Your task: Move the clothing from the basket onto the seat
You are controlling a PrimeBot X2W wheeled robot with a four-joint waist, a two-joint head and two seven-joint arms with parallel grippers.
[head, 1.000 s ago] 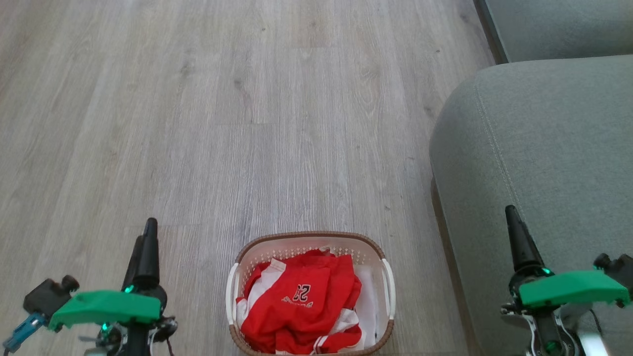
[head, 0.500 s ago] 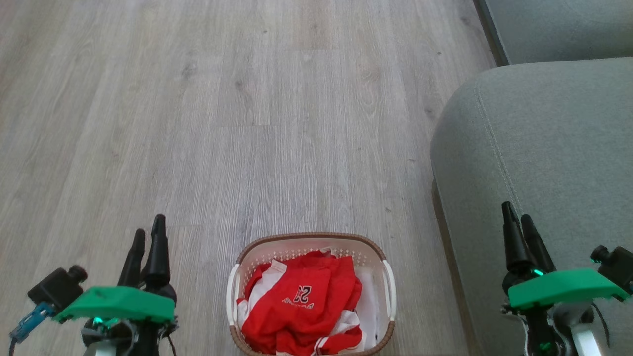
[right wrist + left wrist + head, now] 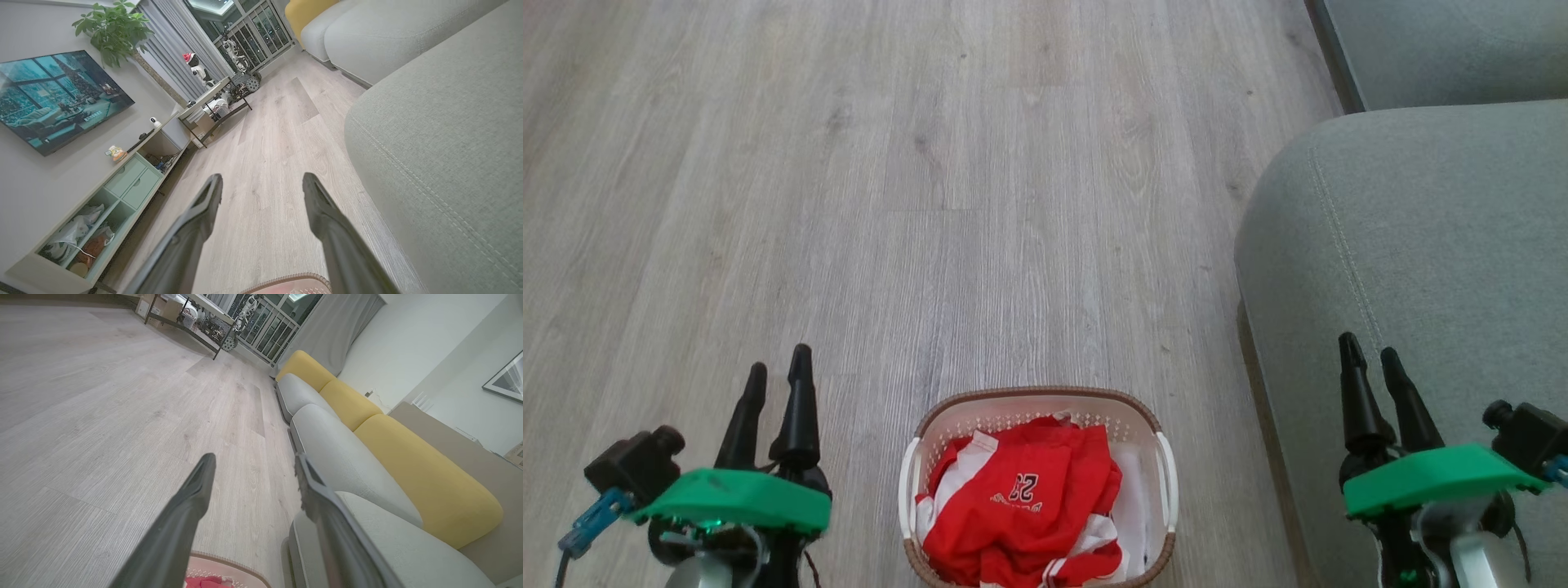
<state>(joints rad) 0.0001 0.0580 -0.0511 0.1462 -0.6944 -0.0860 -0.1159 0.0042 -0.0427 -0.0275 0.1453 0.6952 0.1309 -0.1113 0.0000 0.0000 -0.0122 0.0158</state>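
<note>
The white perforated basket (image 3: 1165, 467) with a brown woven rim stands on the floor at the bottom centre. The red and white clothing (image 3: 1021, 506) lies piled inside it, number 23 facing up. The grey-green seat (image 3: 1421, 245) fills the right side. My left gripper (image 3: 778, 366) hovers open to the left of the basket, nothing between its fingers. Open as well, my right gripper (image 3: 1370, 353) hangs over the seat's front edge, right of the basket. The basket's rim (image 3: 229, 560) and a scrap of red clothing (image 3: 206, 582) show in the left wrist view between the open fingers of that gripper (image 3: 255, 464).
Pale wood floor (image 3: 980, 204) stretches ahead of the basket. A second sofa cushion (image 3: 1445, 45) lies at the top right. The right wrist view shows my open gripper (image 3: 261, 183), a TV cabinet (image 3: 118, 192) along the left wall and a table (image 3: 212, 102) further off. Yellow backrests (image 3: 408, 469) line the sofa.
Both grippers have rotated at the wrist, so two separate fingers now show on each. The left one shifted right toward the basket; the right one shifted slightly left.
</note>
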